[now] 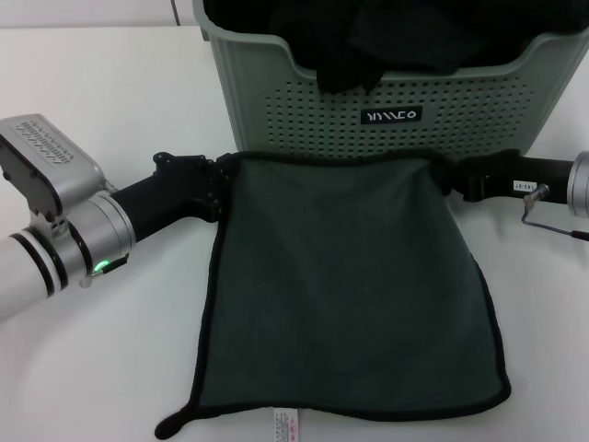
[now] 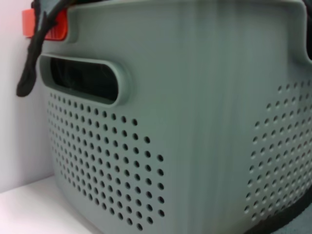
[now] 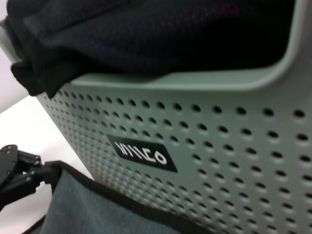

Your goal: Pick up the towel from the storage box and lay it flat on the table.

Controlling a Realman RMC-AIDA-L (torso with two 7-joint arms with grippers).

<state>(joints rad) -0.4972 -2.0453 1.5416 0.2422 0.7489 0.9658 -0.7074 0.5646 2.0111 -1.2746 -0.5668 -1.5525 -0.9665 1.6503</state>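
The towel [image 1: 350, 285] lies spread on the white table [image 1: 110, 83], dark grey-green side up, black trim all round, its white label [image 1: 285, 425] at the near edge. Its far edge runs along the front of the sage-green storage box [image 1: 304, 101]. My left gripper [image 1: 224, 177] is shut on the towel's far left corner, and my right gripper [image 1: 451, 175] is shut on the far right corner. The right wrist view shows the towel [image 3: 87, 209] below the box's logo plate [image 3: 141, 153], with the left gripper [image 3: 19, 173] pinching its corner.
Plain black cloths [image 1: 386, 37] fill the box and hang over its scooped front rim [image 3: 122, 39]. The left wrist view is filled by the box's perforated wall [image 2: 195, 122] and handle slot [image 2: 83, 80]. Bare tabletop lies on both sides of the towel.
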